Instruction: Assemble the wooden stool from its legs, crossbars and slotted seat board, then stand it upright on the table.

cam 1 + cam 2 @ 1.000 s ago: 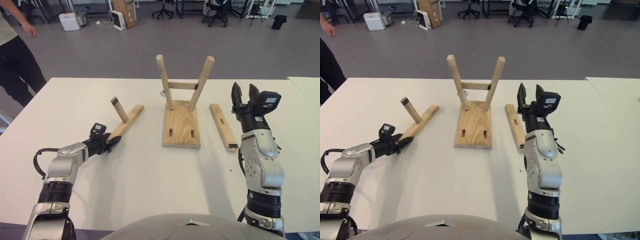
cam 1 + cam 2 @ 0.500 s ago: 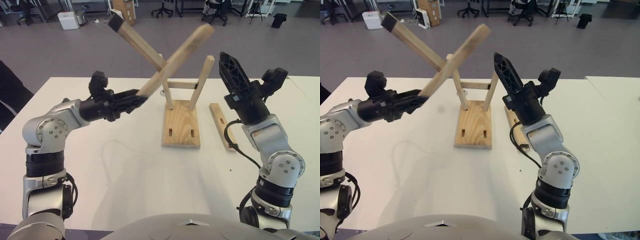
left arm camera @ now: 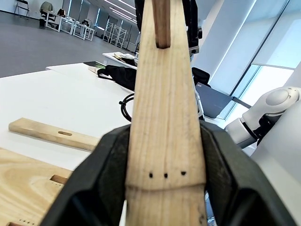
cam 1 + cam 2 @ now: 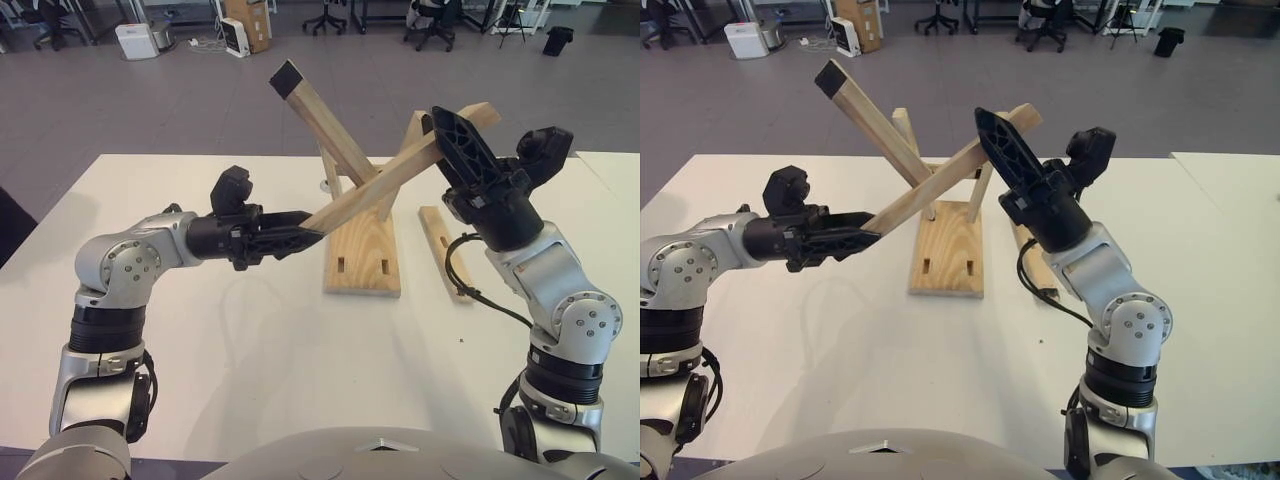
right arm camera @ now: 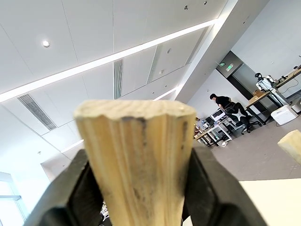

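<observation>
My left gripper [image 4: 303, 228] is shut on the lower end of a wooden leg [image 4: 390, 176], held slanting in the air above the table. A crossbar [image 4: 320, 108] with a dark tip sticks up from that leg's middle. My right gripper [image 4: 457, 128] is at the leg's upper end. In the right wrist view the wood's end [image 5: 136, 141] sits tight between both fingers [image 5: 70, 193]. Below lies the slotted seat board [image 4: 362, 262], with two legs and a crossbar [image 4: 352, 170] standing on its far end, partly hidden. One loose leg [image 4: 446, 255] lies to its right.
The white table [image 4: 250, 340] has bare room in front of and to the left of the seat board. A second table edge [image 4: 610, 165] sits at the far right. Office chairs and boxes stand on the floor beyond.
My left arm has swung the leg and crossbar to the right, over the seat board. The right gripper now holds the leg's upper end between its fingers.
</observation>
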`<state>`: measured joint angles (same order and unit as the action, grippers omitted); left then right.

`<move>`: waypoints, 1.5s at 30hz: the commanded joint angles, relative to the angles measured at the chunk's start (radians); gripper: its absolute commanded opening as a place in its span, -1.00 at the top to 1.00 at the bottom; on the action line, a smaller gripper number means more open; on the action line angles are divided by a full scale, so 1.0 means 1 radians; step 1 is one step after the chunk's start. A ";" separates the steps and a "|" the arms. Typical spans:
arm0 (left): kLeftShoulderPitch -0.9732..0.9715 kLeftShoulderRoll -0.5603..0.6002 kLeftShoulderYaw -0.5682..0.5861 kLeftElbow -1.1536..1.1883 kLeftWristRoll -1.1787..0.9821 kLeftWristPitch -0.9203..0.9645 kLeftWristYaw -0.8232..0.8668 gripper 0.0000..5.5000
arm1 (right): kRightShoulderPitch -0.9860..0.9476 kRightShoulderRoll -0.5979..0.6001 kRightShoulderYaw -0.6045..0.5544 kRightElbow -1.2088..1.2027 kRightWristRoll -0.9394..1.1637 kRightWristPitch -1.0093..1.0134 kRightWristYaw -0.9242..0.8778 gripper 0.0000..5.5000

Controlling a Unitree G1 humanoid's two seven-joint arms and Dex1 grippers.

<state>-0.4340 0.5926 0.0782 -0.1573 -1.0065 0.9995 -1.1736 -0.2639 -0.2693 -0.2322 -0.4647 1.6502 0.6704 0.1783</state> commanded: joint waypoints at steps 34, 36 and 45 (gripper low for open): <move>0.307 -0.128 0.072 0.187 0.138 -0.200 0.165 -0.13 | -0.280 -0.404 0.229 0.588 -1.011 -0.337 1.099 0.25; 0.310 -0.128 0.071 0.185 0.137 -0.201 0.165 -0.13 | -0.280 -0.398 0.215 0.567 -0.996 -0.313 1.098 0.25; 0.296 -0.125 0.062 0.197 0.141 -0.203 0.160 -0.13 | -0.255 -0.398 0.211 0.634 -1.066 -0.332 1.132 0.25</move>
<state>-0.1300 0.4629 0.1481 0.0382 -0.8892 0.8010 -1.0141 -0.5101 -0.6582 -0.0163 0.1325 0.6204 0.3520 1.3029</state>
